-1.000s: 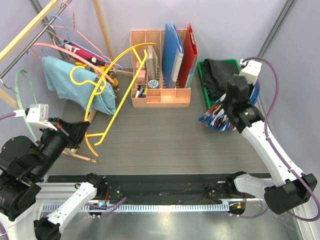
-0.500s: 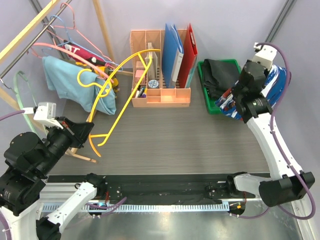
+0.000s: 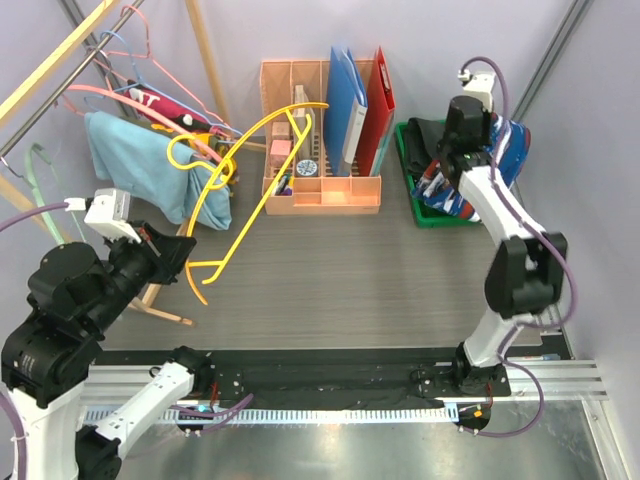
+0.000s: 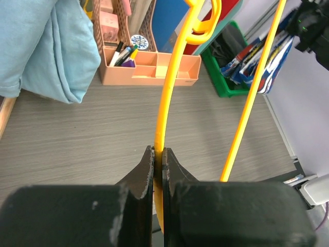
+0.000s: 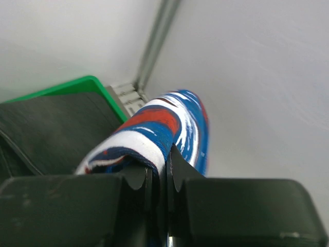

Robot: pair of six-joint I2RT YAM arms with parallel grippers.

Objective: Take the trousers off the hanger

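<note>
Three pairs of trousers can be counted with certainty, and all positions are referred to one orange organiser [image 3: 322,190] standing at the far middle of the bench [image 3: 340,280]. One navy-white-red print pair [image 5: 164,123] is held by the jaws of the right arm [image 3: 500,215], which are clenched tight on a fold of the cloth. This pair is held to the right of the organiser, above the right side of one green tray [image 3: 404,165], and its lower part is seen over the tray's near edge. One plain black pair [image 3: 435,135] lies inside that tray, just right of the organiser. One plain light blue pair [image 3: 130,165] is hung at the wooden rack [image 3: 205,55], to the left of the organiser and close beside it. Further cloth is glimpsed behind the light blue pair, but it is too hidden to be counted. One yellow hanger [image 4: 165,103] is grasped on its wire by the jaws of the left arm [image 3: 85,290], which are pinched closed on it. These jaws are held to the left of the organiser and nearer the arm bases. The hanger is tilted, and one end of its arc reaches over the organiser's rear. One red folder [image 3: 381,95] stands upright in the organiser's right part, beside blue folders [image 3: 342,90] whose number cannot be told.
</note>
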